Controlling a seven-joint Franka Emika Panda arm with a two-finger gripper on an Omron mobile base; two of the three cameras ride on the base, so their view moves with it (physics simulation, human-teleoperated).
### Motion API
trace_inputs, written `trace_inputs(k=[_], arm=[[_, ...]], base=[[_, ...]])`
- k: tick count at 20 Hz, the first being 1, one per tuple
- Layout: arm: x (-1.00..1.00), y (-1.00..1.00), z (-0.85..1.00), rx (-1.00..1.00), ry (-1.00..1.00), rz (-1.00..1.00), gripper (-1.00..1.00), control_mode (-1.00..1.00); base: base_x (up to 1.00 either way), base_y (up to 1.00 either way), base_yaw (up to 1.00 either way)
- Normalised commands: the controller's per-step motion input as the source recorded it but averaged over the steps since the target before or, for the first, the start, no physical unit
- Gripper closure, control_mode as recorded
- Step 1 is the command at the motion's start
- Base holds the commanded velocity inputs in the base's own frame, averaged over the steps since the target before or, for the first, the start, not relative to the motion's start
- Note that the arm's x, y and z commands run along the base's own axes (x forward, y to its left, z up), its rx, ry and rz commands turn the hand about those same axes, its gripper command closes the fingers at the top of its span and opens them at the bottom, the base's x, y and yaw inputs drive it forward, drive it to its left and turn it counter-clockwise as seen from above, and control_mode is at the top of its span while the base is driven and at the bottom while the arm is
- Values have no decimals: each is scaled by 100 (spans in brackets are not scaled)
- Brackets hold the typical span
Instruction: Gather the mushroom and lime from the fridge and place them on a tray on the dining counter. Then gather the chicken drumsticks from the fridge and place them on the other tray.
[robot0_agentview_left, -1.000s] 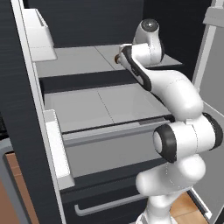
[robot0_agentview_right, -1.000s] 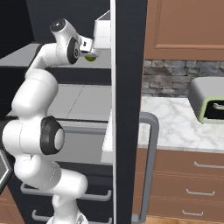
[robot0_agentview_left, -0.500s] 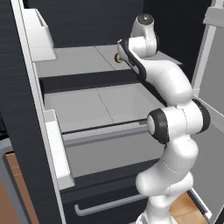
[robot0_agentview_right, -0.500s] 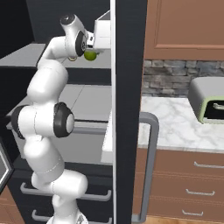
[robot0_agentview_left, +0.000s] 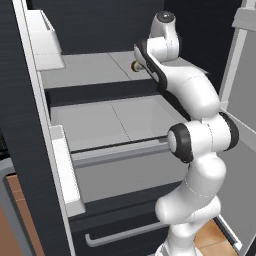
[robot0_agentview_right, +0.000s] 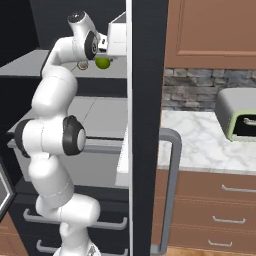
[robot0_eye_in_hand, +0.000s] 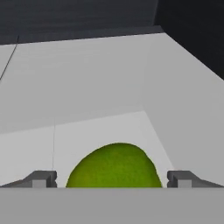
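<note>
The gripper (robot0_eye_in_hand: 112, 179) is reaching into the fridge with its jaws spread wide, holding nothing — the one lime (robot0_eye_in_hand: 114, 166) is sitting between the fingertips (robot0_eye_in_hand: 41, 178) on the upper shelf (robot0_agentview_left: 85, 67), toward the right. One mushroom (robot0_agentview_left: 135, 65) is lying just beside the arm (robot0_agentview_left: 190, 95) on that shelf. The lime is round, so uneven closing could be squeezing it out and rolling it toward the far wall — or nudging the mushroom. I cannot make out any drumsticks or trays.
</note>
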Motion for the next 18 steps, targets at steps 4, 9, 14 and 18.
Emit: trace_inputs(k=[4,9,14,18], arm=[[-3,0,-18,0,-2,0,-100,-100],[0,2,-17,0,0,0,-100,-100],[0,7,-26,0,0,0,100,-100],[0,0,-6,0,2,0,100,-100]], base=[[0,0,0],[0,0,0],[0,0,0],[0,0,0]])
